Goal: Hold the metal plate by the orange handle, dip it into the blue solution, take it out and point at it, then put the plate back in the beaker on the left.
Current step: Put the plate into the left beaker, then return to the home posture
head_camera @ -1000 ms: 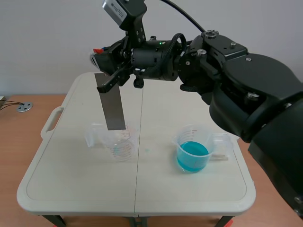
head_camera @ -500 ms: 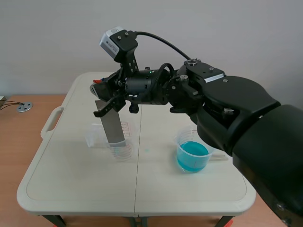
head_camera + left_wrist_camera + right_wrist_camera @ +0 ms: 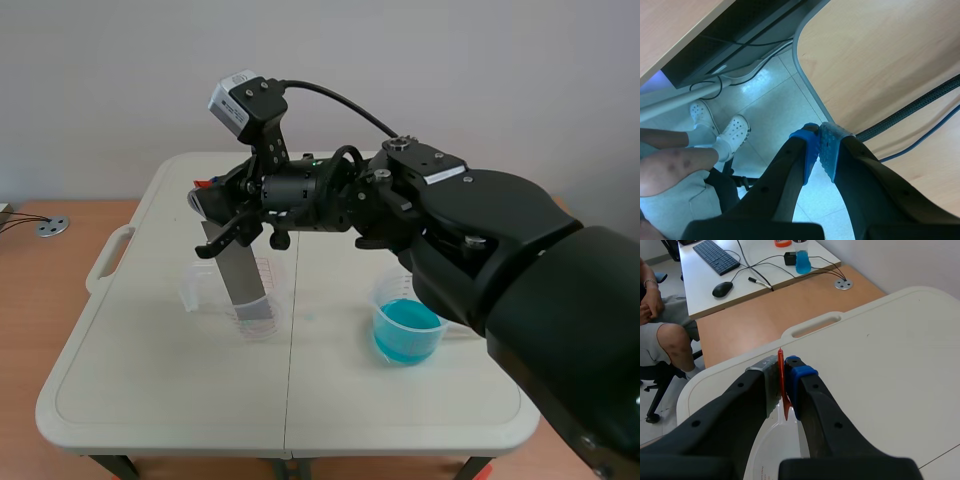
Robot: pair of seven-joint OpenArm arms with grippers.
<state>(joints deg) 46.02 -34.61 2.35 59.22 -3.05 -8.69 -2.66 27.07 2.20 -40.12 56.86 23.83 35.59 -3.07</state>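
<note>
Now, right hand [image 3: 784, 369] gripping orange handle [image 3: 781, 390], metal plate [image 3: 243, 280] in left beaker [image 3: 277, 300], red markings [image 3: 258, 318] unreadable, left hand [image 3: 819, 142] clenched empty.

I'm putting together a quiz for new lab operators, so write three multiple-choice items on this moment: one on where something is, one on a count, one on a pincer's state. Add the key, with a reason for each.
1. Where is the lower end of the metal plate?
A) raised high in the air
B) lying flat
C) inside the left beaker

2. How many beakers stand on the table?
A) one
B) two
C) four

3. How is the left pincer?
A) shut on nothing
B) wide open
C) shut on the plate

Key:
1 C: the right pincer grips the orange handle, and the plate's end sits below the beaker's rim.
2 B: there is the left beaker and one holding blue solution.
3 A: it is closed with nothing in it, away from the table.
</note>
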